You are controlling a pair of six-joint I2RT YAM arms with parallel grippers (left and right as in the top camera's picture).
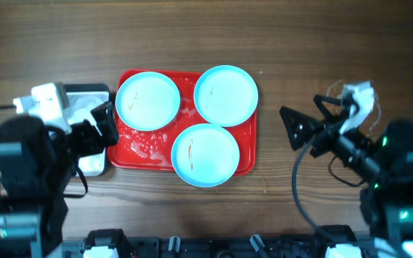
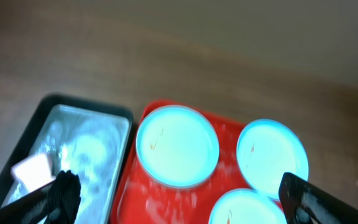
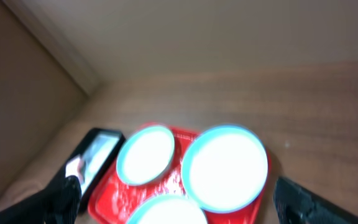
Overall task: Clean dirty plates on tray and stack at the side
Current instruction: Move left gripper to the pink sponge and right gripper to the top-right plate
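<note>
Overhead: both grippers released, plates on the tray between them

Both arms sit at the near edge of the wooden table (image 1: 300, 43). The left gripper (image 1: 109, 127) and the right gripper (image 1: 290, 127) have their fingers spread wide, and neither holds anything. The red tray (image 1: 138, 147) lies between the two grippers. It is just beside the left gripper's fingertips and a little apart from the right gripper's.

All three plates rest on the tray. The first plate (image 1: 148, 100) is just ahead of the left gripper, on the tray's far side. The second plate (image 1: 226, 95) is next to it and closer to the right gripper. The third plate (image 1: 205, 155) is nearest the arms, roughly midway between the two grippers, and its edge hangs over the tray's near rim. Each plate has a thin orange mark on its pale centre.

A grey pan (image 1: 92, 97) with a black rim lies partly under the left gripper, alongside the tray. From the left wrist, a small white block (image 2: 33, 169) shows inside the pan, close to that gripper's outer finger.
</note>
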